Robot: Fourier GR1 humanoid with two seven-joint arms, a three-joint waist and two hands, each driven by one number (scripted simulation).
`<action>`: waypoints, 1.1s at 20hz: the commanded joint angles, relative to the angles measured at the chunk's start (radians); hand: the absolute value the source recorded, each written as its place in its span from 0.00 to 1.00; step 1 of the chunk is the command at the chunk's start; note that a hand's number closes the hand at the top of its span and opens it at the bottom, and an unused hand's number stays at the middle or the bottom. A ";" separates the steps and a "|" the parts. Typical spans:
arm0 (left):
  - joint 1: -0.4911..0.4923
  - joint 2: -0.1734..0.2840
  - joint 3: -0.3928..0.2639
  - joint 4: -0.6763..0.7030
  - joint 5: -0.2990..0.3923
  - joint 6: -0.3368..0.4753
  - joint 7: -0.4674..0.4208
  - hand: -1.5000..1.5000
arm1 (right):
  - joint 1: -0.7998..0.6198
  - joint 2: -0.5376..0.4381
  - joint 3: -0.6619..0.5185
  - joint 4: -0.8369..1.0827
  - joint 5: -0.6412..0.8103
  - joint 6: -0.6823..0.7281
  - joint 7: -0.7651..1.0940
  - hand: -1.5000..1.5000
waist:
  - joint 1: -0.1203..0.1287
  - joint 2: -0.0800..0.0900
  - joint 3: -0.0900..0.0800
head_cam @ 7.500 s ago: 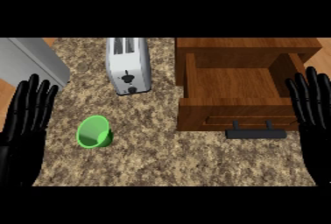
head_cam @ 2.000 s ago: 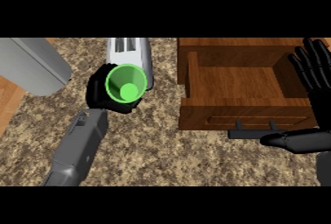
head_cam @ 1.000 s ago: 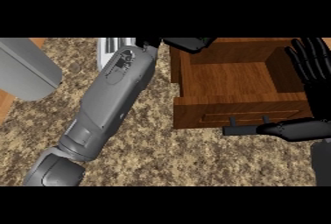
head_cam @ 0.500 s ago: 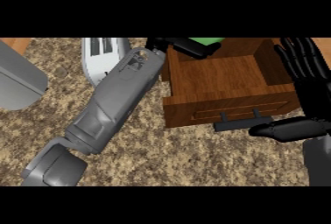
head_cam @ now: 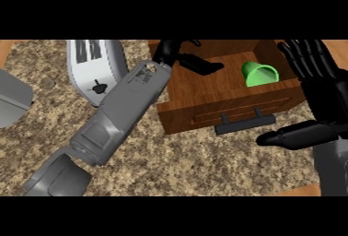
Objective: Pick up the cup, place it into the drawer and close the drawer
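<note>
The green cup [head_cam: 259, 73] lies on its side inside the open wooden drawer [head_cam: 204, 99], toward its right wall, touched by neither hand. My left hand [head_cam: 182, 56] reaches over the drawer's back left part, fingers spread and holding nothing, a short way left of the cup. My right hand [head_cam: 319, 92] stands open at the drawer's right side, fingers straight and pointing up, thumb stretched left toward the dark handle [head_cam: 245, 123] on the drawer's front.
A white toaster [head_cam: 95, 69] stands on the speckled stone counter [head_cam: 176, 170] left of the drawer, partly behind my left forearm [head_cam: 122, 115]. A grey object [head_cam: 14, 99] shows at the left edge.
The cup has left my left hand and now lies in the drawer, to the right of that hand. The left fingers have opened. The view has tilted.
</note>
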 commanded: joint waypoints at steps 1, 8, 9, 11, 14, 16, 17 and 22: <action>0.038 0.000 -0.010 -0.027 0.062 0.002 -0.054 0.00 | -0.016 0.009 0.023 0.003 -0.035 0.036 0.000 0.00 | -0.015 0.004 -0.001; 0.029 0.000 0.040 -0.118 0.218 -0.044 -0.141 0.00 | -0.069 0.026 0.161 0.026 -0.182 0.234 0.029 1.00 | -0.019 0.008 -0.002; 0.046 0.000 0.034 -0.125 0.227 -0.049 -0.181 0.00 | -0.053 0.024 0.169 0.036 -0.187 0.245 0.037 1.00 | 0.008 0.000 -0.002; 0.044 0.000 0.060 -0.122 0.264 -0.011 -0.216 0.00 | -0.025 -0.022 0.210 0.019 -0.209 0.316 0.089 1.00 | -0.002 -0.003 -0.003; 0.027 0.000 0.076 -0.113 0.292 0.027 -0.228 0.00 | -0.016 -0.144 0.244 -0.001 -0.153 0.401 0.161 1.00 | 0.031 -0.020 -0.003; 0.042 0.000 0.072 -0.097 0.297 0.027 -0.267 0.00 | 0.006 -0.173 0.261 0.012 -0.076 0.422 0.135 1.00 | 0.065 -0.019 -0.002; 0.023 0.000 0.076 -0.076 0.291 0.025 -0.260 0.00 | 0.004 -0.172 0.288 0.007 -0.026 0.409 0.153 0.00 | 0.080 -0.019 -0.002; 0.069 0.000 0.073 -0.079 0.335 0.027 -0.287 0.00 | 0.034 -0.200 0.333 -0.020 0.276 0.327 0.077 0.00 | 0.122 -0.029 -0.001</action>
